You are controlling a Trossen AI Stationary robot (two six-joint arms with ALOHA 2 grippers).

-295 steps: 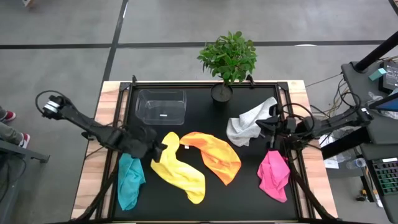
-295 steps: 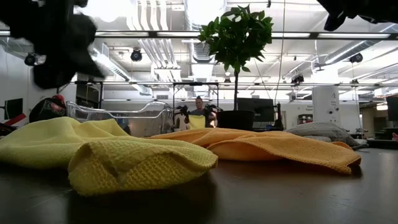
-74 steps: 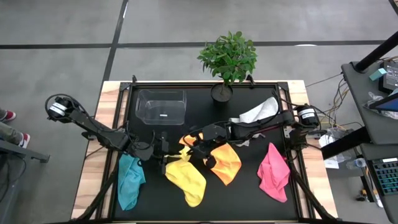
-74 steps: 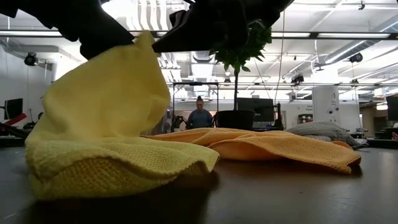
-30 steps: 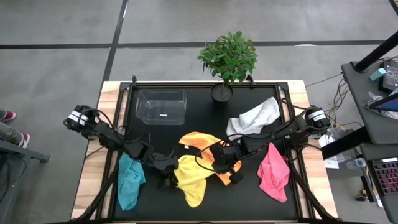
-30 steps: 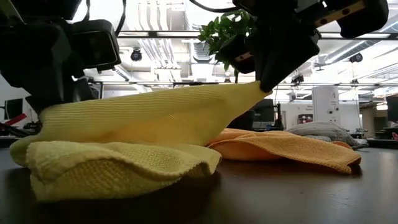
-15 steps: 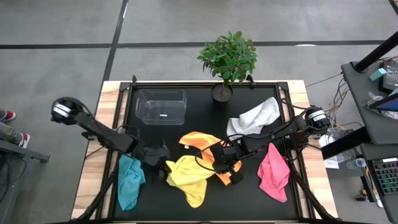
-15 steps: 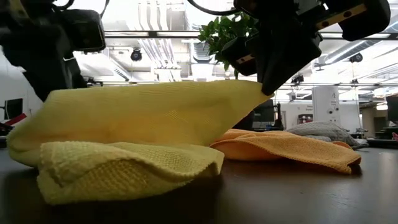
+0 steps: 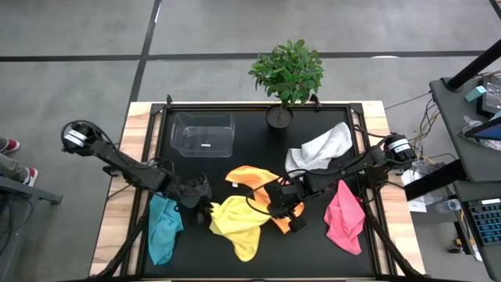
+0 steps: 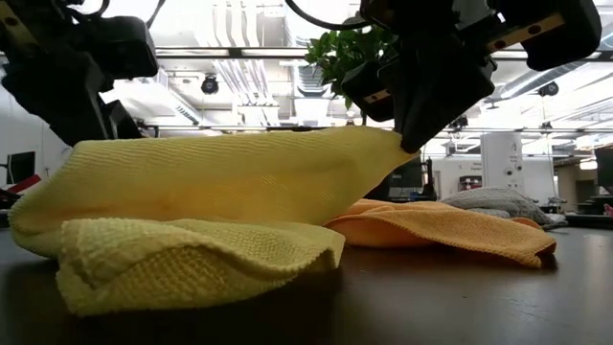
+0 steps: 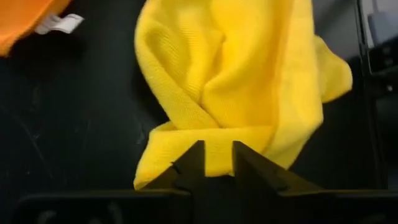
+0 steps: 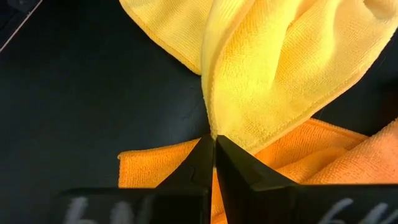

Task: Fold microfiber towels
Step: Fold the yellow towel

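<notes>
bare black table [image 9: 196, 254] along the front edge, clear box [image 9: 203, 134] and potted plant [image 9: 286, 74] crowding the back

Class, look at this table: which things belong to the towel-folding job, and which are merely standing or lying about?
Part of the job:
yellow towel, pinched by the right gripper, with the left gripper at its other edge
orange towel
teal towel
pink towel
white-grey towel

Just lying about:
clear plastic box
potted plant
</notes>
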